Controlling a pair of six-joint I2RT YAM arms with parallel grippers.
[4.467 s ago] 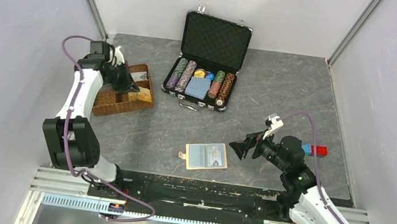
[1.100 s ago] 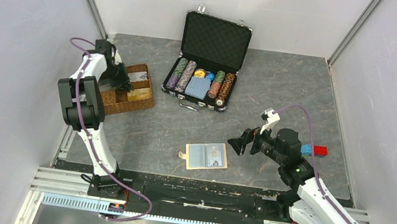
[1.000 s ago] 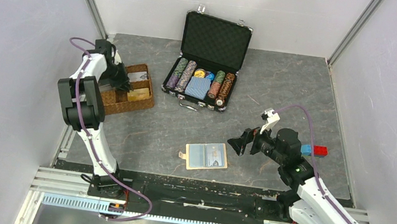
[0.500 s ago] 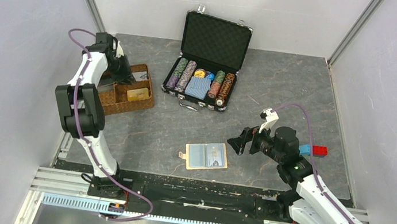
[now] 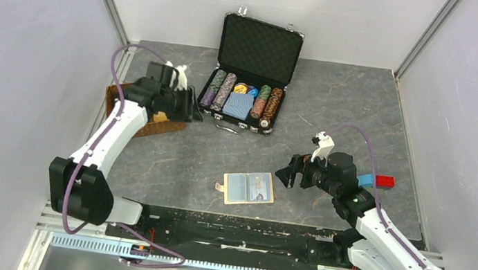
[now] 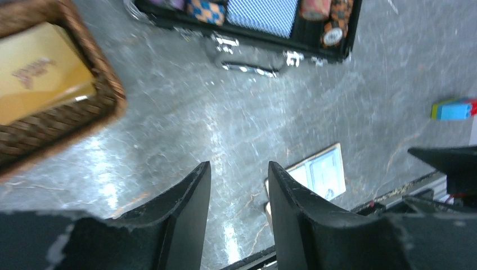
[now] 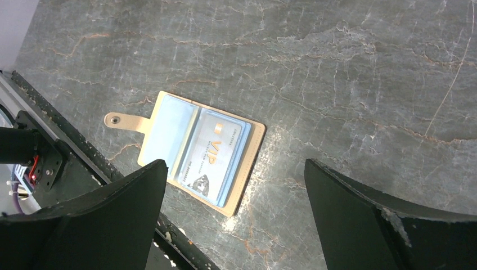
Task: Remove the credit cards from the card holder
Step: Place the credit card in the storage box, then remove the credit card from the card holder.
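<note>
The tan card holder [image 5: 248,188] lies open and flat near the table's front edge. In the right wrist view its right pocket [image 7: 216,154] holds a pale credit card printed "VIP", while the left pocket [image 7: 169,126] looks plain blue-grey. My right gripper [image 5: 290,173] hovers just right of the holder, jaws wide open and empty [image 7: 235,163]. My left gripper [image 5: 192,109] is above the table beside the wicker tray [image 5: 153,126]; its jaws are apart with nothing between them [image 6: 239,169]. A gold card [image 6: 39,70] lies in the tray.
An open black case [image 5: 247,80] with rows of poker chips and a blue deck stands at the back centre. Blue and red blocks [image 5: 378,181] sit behind my right gripper. The black rail [image 7: 67,169] runs along the front edge close to the holder.
My left arm has swung from over the wicker tray toward the table's centre, and its jaws have spread apart. The right arm has barely moved.
</note>
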